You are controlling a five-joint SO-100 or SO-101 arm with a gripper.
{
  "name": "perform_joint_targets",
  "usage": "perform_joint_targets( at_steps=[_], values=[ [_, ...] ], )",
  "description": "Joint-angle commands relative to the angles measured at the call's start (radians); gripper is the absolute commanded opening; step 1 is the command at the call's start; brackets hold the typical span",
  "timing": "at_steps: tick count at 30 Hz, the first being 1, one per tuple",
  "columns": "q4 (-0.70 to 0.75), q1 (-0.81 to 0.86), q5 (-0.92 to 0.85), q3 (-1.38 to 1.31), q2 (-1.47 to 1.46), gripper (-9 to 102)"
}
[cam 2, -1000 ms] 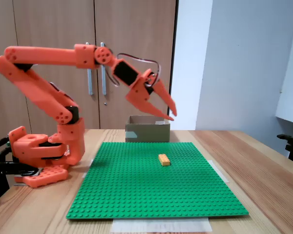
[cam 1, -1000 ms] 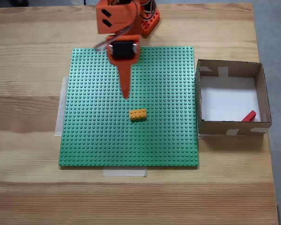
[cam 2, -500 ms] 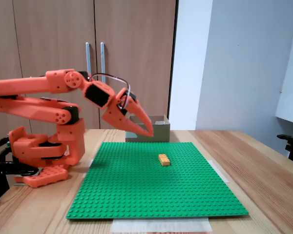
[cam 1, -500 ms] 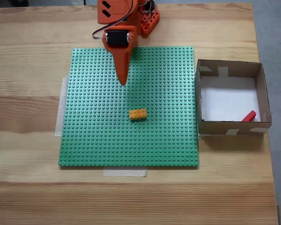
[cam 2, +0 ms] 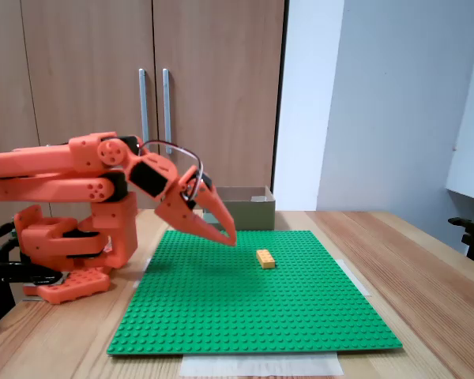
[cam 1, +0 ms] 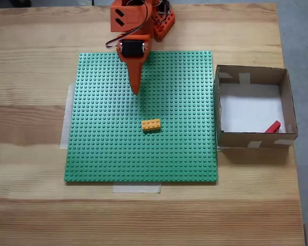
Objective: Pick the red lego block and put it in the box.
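One red lego block (cam 1: pixel 273 126) lies tilted on the white floor of the box (cam 1: pixel 254 137), against its wall at about 4 o'clock in the top-down fixed view. At 9 o'clock of the box, a green baseplate (cam 1: pixel 102 148) carries an orange-yellow brick (cam 1: pixel 151 125) near its middle. From 12 o'clock, the orange arm (cam 2: pixel 63 170) reaches over the plate; its gripper (cam 1: pixel 135 90) has its jaws together, empty, hovering above the studs well apart from the brick.
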Motion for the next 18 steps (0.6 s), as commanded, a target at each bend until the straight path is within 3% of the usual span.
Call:
perform_joint_targets(
  at_steps=[1, 18],
  values=[
    [-0.003, -0.002, -0.011, 0.012, 0.009, -1],
    [0.002, 0.006, -0.025, 0.046, 0.009, -1]
  ],
)
